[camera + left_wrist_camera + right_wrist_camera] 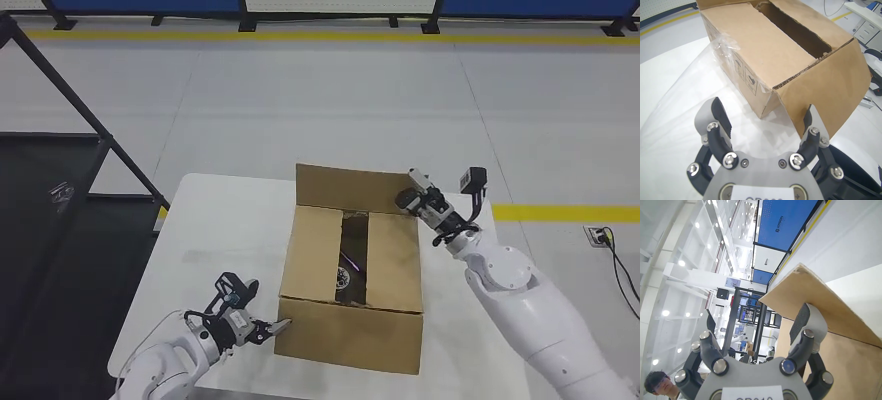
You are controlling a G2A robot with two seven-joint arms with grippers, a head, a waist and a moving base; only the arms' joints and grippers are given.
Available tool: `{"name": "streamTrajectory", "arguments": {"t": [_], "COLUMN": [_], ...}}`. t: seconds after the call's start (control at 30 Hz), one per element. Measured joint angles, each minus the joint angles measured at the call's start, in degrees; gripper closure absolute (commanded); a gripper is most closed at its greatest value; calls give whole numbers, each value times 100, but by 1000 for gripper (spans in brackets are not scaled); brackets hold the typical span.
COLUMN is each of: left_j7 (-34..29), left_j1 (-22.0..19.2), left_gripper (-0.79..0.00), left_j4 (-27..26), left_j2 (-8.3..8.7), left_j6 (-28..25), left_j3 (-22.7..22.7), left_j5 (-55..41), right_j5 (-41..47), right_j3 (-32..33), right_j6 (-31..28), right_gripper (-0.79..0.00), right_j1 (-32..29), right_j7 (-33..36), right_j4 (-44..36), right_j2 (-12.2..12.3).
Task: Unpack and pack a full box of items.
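Top view puts the box (350, 290) in the middle of the bench (220, 230), its long flaps (312, 250) nearly shut. Our left hand (762, 106), spread, sits near the bench's near edge; our right hand (757, 308), spread, is at the upright flap (810, 291). We should peel flaps outward slowly.
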Motion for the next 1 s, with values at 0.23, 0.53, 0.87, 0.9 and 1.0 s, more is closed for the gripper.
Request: {"name": "streamTrajectory", "arguments": {"t": [0.23,0.53,0.87,0.9,1.0], "left_j7": [-32,109,41,36,6], "left_j1": [21,210,130,106,37], "left_gripper": [-785,-785,-785,-785,-785], "left_j4": [-71,-91,180,213,293], "left_j2": [14,39,42,40,34], "left_j6": [23,65,26,32,34], "left_j3": [16,-89,66,93,166], "left_j5": [87,74,229,236,264], "right_j5": [-177,-666,-600,-591,-583], "right_j3": [-306,-1051,-1202,-1193,-1159], "right_j6": [274,945,1196,1207,1233], "right_gripper": [-785,-785,-785,-785,-785], "right_j1": [521,1469,1849,1869,1926], "right_j7": [-634,-1034,-629,-585,-449], "right_j4": [495,2050,3191,3271,3511], "right_j2": [-326,-941,-1352,-1374,-1436]}}
